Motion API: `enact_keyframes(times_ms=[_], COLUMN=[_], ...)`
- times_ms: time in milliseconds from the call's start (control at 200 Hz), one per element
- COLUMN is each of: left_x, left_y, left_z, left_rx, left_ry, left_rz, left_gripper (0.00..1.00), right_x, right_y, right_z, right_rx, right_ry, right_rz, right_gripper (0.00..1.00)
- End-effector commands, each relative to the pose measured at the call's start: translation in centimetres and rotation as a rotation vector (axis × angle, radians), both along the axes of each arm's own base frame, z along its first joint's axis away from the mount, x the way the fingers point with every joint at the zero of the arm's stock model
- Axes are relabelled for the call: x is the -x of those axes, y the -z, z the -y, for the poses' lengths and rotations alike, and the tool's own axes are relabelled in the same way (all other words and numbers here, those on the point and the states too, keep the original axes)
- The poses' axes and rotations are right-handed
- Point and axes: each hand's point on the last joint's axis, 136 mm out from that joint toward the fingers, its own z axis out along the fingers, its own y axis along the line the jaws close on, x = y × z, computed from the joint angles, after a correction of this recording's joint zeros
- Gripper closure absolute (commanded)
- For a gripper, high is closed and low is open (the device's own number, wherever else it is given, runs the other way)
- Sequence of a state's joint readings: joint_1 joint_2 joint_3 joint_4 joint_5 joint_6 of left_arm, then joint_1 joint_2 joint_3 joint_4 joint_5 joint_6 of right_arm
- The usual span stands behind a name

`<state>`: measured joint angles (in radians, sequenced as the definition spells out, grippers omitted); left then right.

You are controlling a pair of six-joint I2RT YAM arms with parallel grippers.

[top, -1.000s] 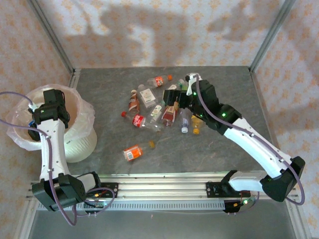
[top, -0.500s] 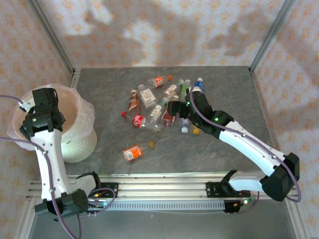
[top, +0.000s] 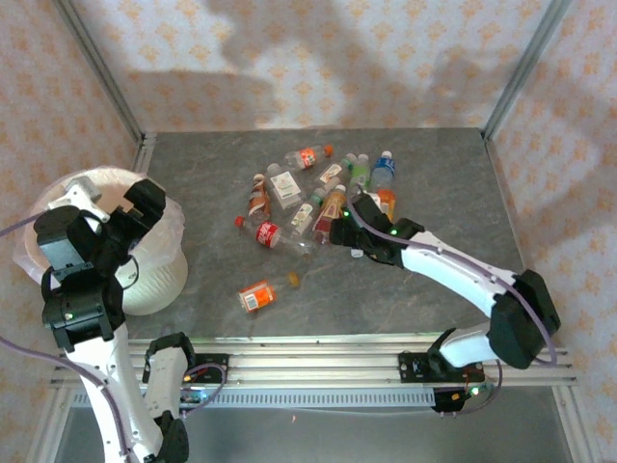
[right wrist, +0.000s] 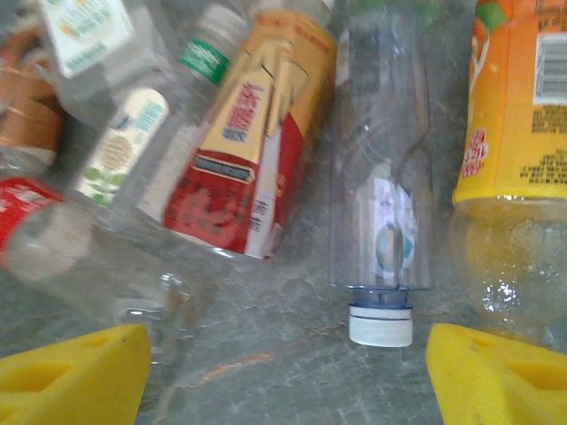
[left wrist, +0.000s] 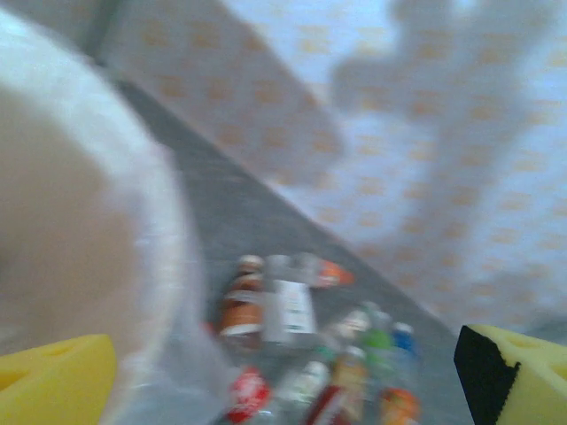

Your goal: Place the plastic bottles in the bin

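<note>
Bin (top: 160, 278) contents unclear; plastic bottles (top: 333, 207) lie scattered on table (top: 443, 174).

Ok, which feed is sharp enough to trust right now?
Left wrist view: heavily blurred, bin rim and bottles soft. Right wrist view: mostly sharp, white-capped clear bottle crisp, left edge slightly soft. Top view: clear, arm shadows across back wall.

The worktop (top: 193, 174) is seen from high above its near edge, looking down and away. The bottles (right wrist: 381, 177) are viewed downward at close range from the right wrist, while the same heap is taken in from afar, blurred, over the bin (left wrist: 151, 204) rim from the left wrist.
</note>
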<state>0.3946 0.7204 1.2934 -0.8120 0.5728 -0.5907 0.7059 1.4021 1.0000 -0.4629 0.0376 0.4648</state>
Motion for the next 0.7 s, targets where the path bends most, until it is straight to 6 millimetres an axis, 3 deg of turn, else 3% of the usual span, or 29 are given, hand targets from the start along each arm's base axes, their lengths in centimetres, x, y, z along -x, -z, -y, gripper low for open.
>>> enact_keyframes(times_ms=[0, 220, 450, 696], left_x=[-0.8, -1.6, -4.0, -6.6], left_y=[-3.4, -3.1, -1.5, -0.7], left_z=[4.0, 7.1, 11.2, 16.6], left_rx=[0.098, 0.137, 0.138, 0.071], left_ry=[0.220, 0.348, 0.459, 0.579], left_rz=[0.149, 0.161, 0.117, 0.060], left_gripper=[0.00, 0.00, 0.00, 0.00], right_x=[0.4, -0.5, -2.5, -3.9], right_y=[2.8, 5.6, 6.0, 6.9], right_z=[1.8, 2.2, 2.6, 1.5], right_rx=[0.120, 0.259, 0.323, 0.306], right_ry=[0.042, 0.004, 0.028, 0.004], right_rz=[-0.065, -0.118, -0.083, -0.058], right_gripper=[0.23, 0.23, 0.25, 0.30])
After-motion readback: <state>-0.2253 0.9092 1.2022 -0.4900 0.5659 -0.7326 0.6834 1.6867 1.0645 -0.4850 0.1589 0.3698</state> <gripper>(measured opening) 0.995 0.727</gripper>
